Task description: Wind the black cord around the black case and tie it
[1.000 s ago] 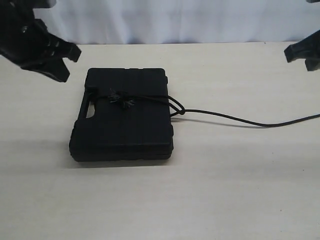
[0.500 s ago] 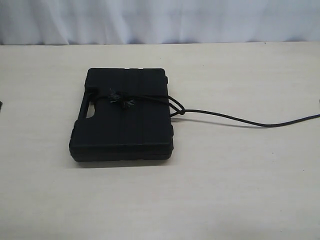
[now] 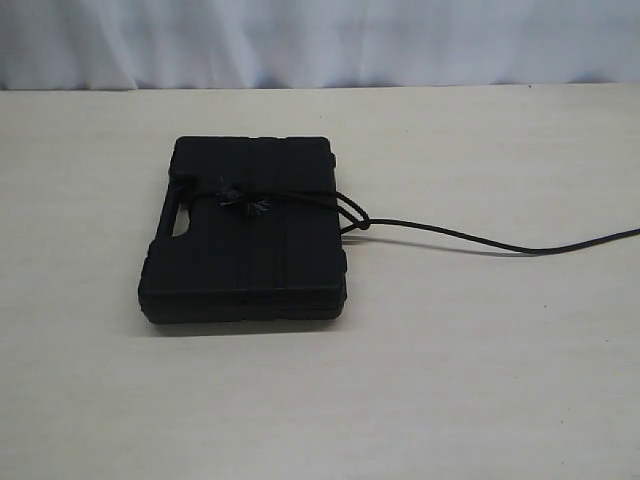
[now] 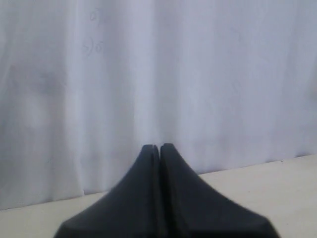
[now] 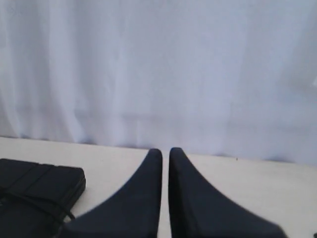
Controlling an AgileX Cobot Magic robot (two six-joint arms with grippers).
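End effectors fully closed, empty

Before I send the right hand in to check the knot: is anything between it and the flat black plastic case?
Nothing visible: in the right wrist view only bare table separates the shut right hand from the matte black case.

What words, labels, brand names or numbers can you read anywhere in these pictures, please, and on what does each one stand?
No text can be read.
On the black case: no label or brand shows on its lid.
On the white curtain: faint grey marks in the left wrist view, too faint to read.
On the table and the black cord: no writing.
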